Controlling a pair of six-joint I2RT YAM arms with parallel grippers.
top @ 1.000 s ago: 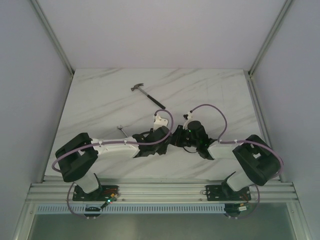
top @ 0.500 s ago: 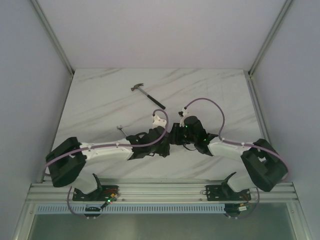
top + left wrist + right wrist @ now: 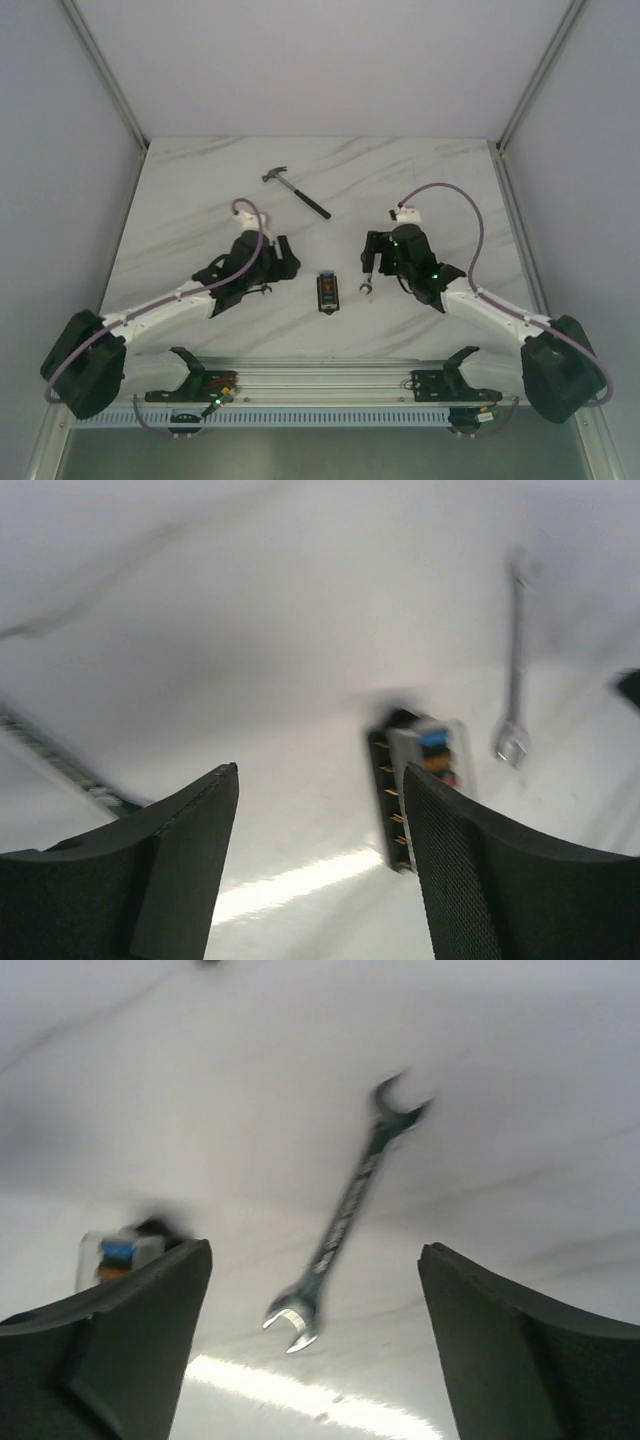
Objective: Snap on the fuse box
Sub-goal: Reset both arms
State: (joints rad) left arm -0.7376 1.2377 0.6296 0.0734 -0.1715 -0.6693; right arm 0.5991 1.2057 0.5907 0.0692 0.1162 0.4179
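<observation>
Both arms have swung apart since half a second ago. The fuse box [image 3: 327, 291] is now uncovered and lies flat on the table [image 3: 190, 200] between them, touching neither. Left gripper [image 3: 283, 257]: fingers spread, empty. In the left wrist view the box sits ahead, just past the right-hand fingertip [image 3: 420, 785]. Right gripper [image 3: 370, 255]: also spread and empty, with a silver wrench [image 3: 366, 283] just beside it and the box off to its left. Both arms are stretched low and angled inward.
</observation>
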